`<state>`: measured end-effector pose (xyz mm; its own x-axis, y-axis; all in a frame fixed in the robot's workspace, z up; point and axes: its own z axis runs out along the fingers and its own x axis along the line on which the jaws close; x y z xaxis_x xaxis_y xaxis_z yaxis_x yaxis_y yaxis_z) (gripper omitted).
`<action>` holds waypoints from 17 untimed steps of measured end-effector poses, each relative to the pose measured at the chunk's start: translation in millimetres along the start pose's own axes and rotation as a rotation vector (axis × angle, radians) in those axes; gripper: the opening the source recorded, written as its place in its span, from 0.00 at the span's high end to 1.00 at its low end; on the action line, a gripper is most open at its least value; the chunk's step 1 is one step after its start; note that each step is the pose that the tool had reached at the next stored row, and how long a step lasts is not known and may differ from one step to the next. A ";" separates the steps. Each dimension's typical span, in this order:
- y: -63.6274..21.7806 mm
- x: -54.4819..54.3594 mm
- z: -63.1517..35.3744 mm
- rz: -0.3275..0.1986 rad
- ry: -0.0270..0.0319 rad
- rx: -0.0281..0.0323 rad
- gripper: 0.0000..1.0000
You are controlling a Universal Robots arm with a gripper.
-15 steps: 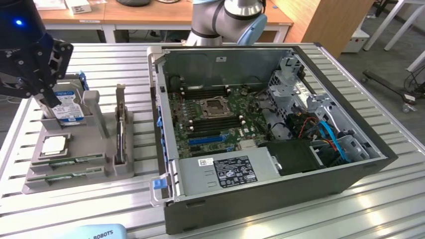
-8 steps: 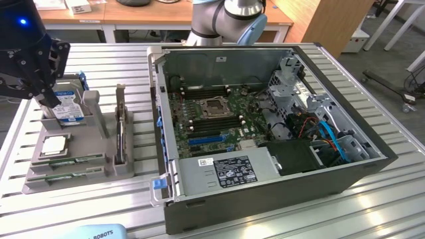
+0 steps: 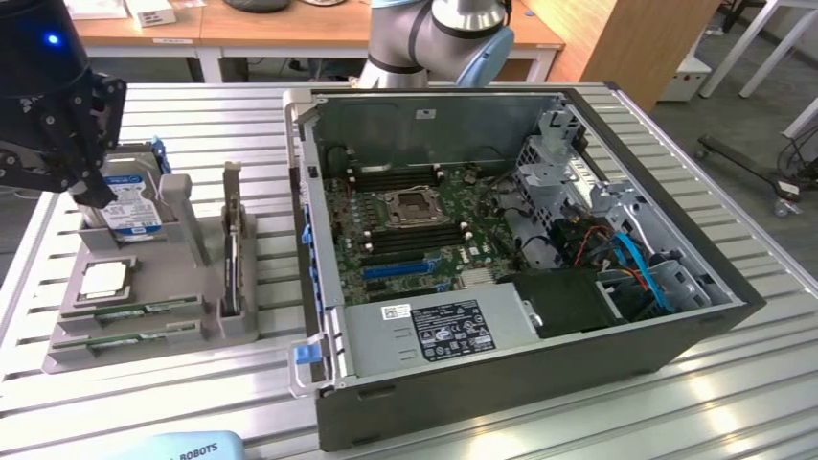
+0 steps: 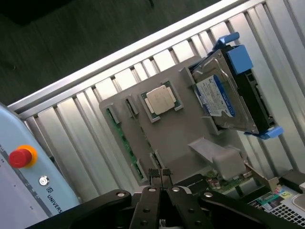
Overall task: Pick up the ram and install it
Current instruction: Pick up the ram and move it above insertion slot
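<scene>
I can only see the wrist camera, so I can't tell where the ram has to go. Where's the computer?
Observer: The computer case lies open on the table, at the exterior view's right of the gray tray.
Operator: Is there a spot for the ram inside?
Observer: Yes, long dark slots run along two sides of the square processor socket on the motherboard.
Operator: How high are the fingers?
Observer: The fingers hang raised over the tray's hard drive end, apart from both ram sticks.
</scene>
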<state>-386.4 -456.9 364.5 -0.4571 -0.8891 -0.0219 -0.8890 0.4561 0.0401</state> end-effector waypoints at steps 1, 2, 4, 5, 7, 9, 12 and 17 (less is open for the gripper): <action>0.0 0.0 0.1 -0.019 0.0008 -0.0004 0.90; 0.0 0.0 0.1 -0.036 0.0015 -0.0008 0.90; 0.0 0.0 0.3 -0.072 0.0029 -0.0016 0.90; 0.0 0.0 0.4 -0.089 0.0036 -0.0020 0.90; 0.0 0.0 0.5 -0.125 0.0050 -0.0028 0.90; 0.0 0.0 0.7 -0.162 0.0066 -0.0036 0.90; -0.1 0.0 0.9 -0.214 0.0086 -0.0047 0.90; 0.0 0.0 1.2 -0.284 0.0115 -0.0063 0.90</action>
<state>-386.4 -456.9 363.3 -0.1893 -0.9817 -0.0218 -0.9813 0.1883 0.0401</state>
